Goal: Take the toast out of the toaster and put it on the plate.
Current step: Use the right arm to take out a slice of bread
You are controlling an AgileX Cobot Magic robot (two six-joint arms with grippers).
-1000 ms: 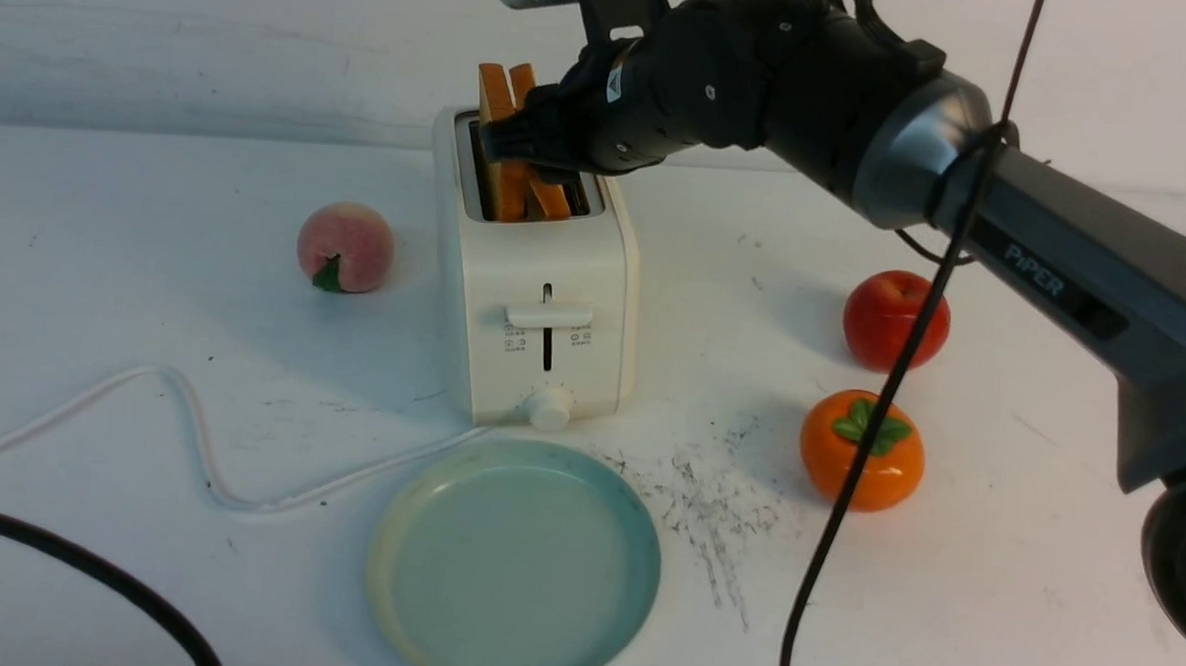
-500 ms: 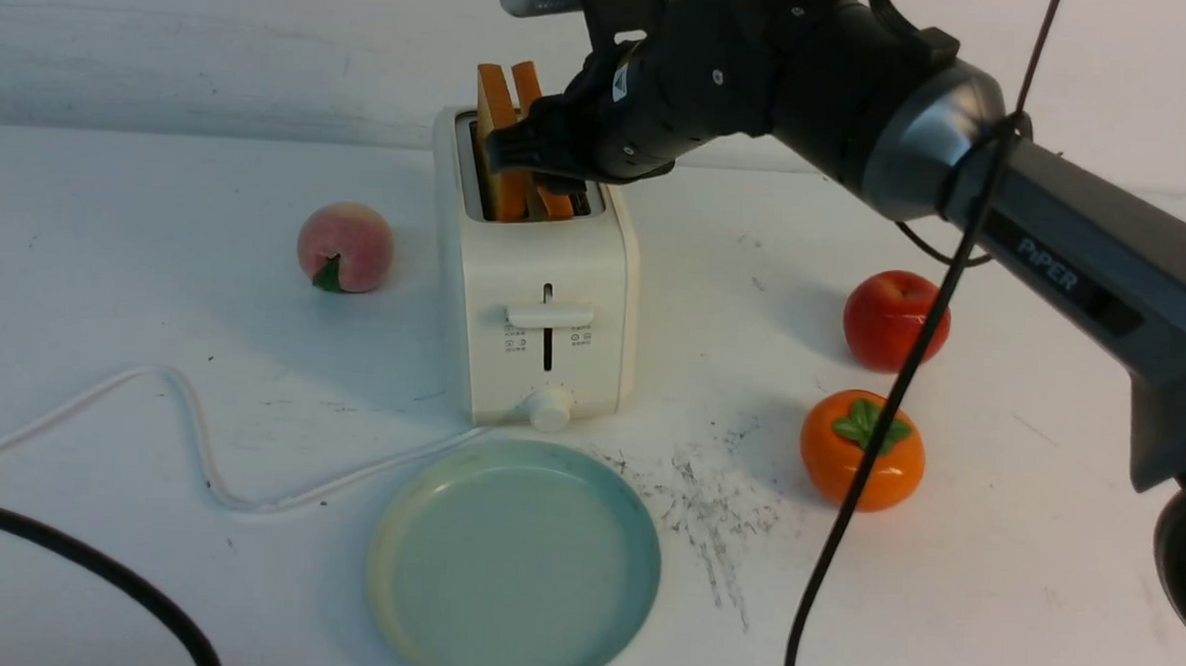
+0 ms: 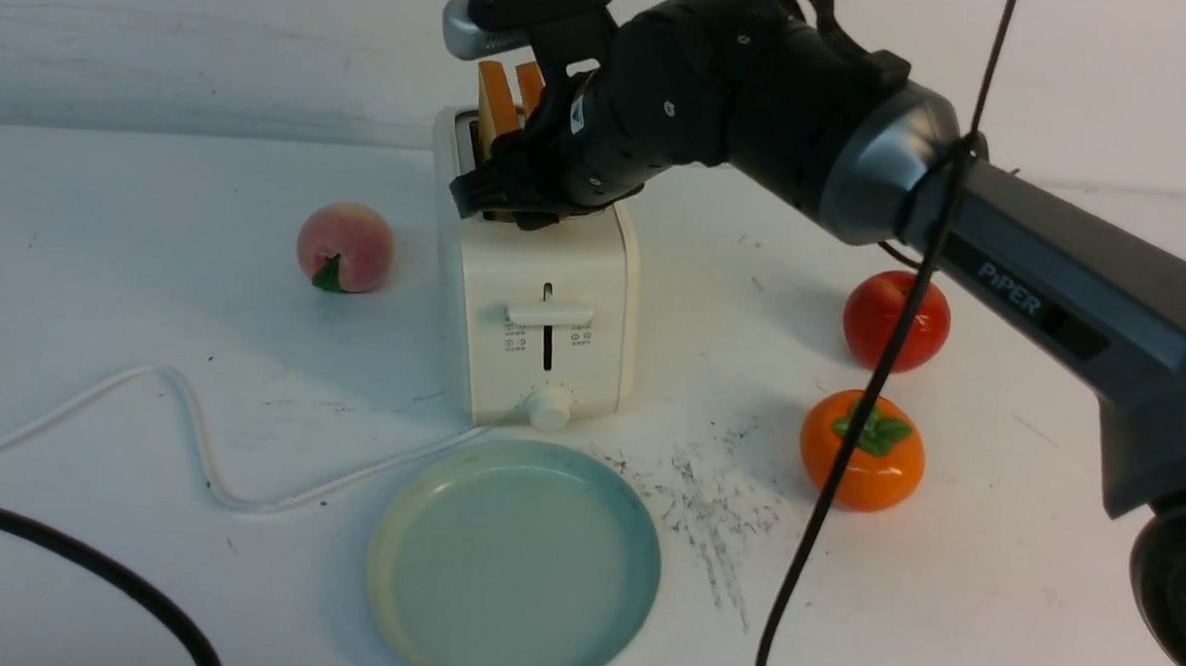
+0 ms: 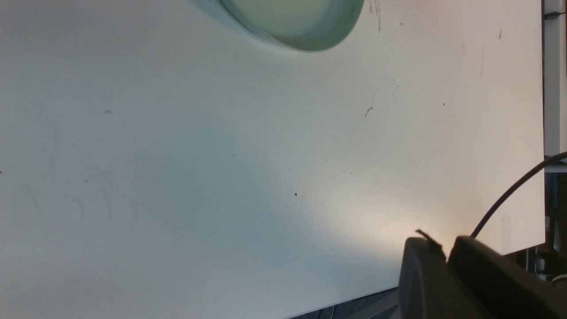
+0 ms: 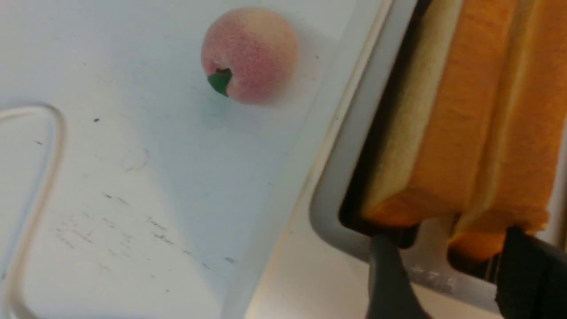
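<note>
- Two arms on this rig, and the left gripper [image 4: 445,248] hangs well above bare table [image 4: 221,177], well on the near side of the toaster [image 3: 544,301]. Its dark fingers [image 4: 421,274] are pressed together with only a thin seam between them, and they carry nothing.
- Closer in, the plate [image 3: 513,565] lies flat and bare, just in front of the toaster's lever face.
- The white cord [image 3: 189,425] snakes away from the toaster's base to the left, and a black cable [image 3: 73,561] curves nearer than that.
- Right of the toaster there's an orange persimmon [image 3: 863,450], with a red apple [image 3: 894,321] just beyond it.
- Left of the toaster, a peach [image 3: 344,247] sits on its own.
- Now the action: the right gripper [image 3: 489,193] is down on the toaster's top, at the lever end of the slots.
- Up close, its jaws are spread, and the near end of one slice sits in the gap between them. One black finger [image 5: 390,274] stands off that slice, so there's no pinch.
- The toast [image 3: 498,99] is in the toaster, two slices side by side, upright, with their tops poking out above it.
</note>
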